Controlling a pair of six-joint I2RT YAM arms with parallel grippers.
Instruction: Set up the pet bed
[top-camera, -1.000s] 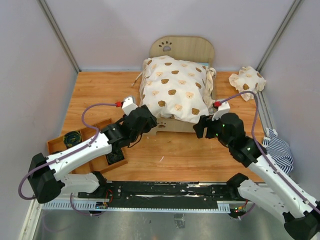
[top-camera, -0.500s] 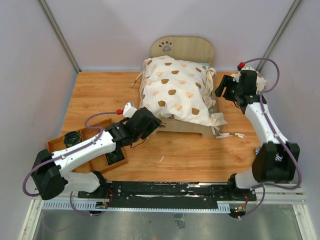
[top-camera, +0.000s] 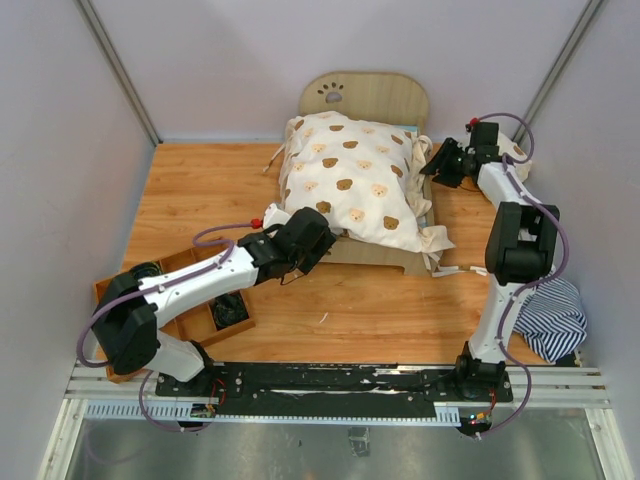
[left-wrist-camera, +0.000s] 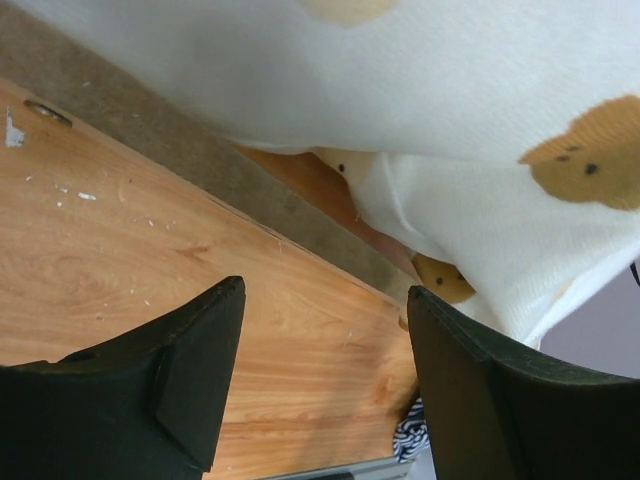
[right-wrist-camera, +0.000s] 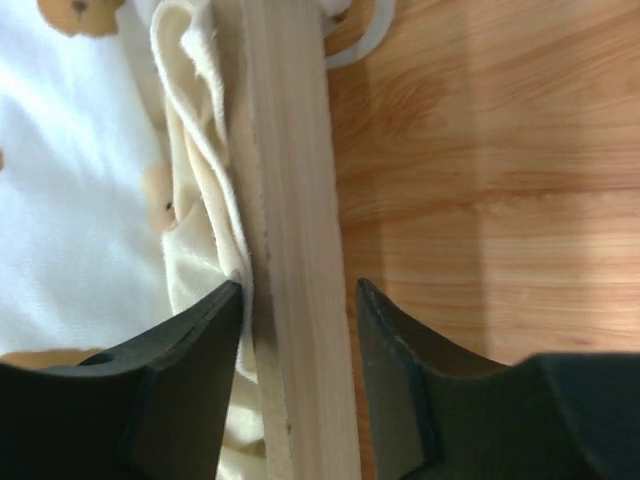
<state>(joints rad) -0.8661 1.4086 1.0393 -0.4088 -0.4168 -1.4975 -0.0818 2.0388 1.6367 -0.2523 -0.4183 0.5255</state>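
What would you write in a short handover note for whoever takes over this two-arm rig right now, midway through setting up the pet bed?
The left end effector is open and empty, beside the left end of the footboard.
The right end effector is open, straddling the right side rail, not clamped.
The pet bed stands at the back of the table, the bear-print cover heaped on it and spilling over its front-right corner.
A striped cloth lies at the table's right edge.
Done: cover on the bed. Left, probably: spread and straighten it.
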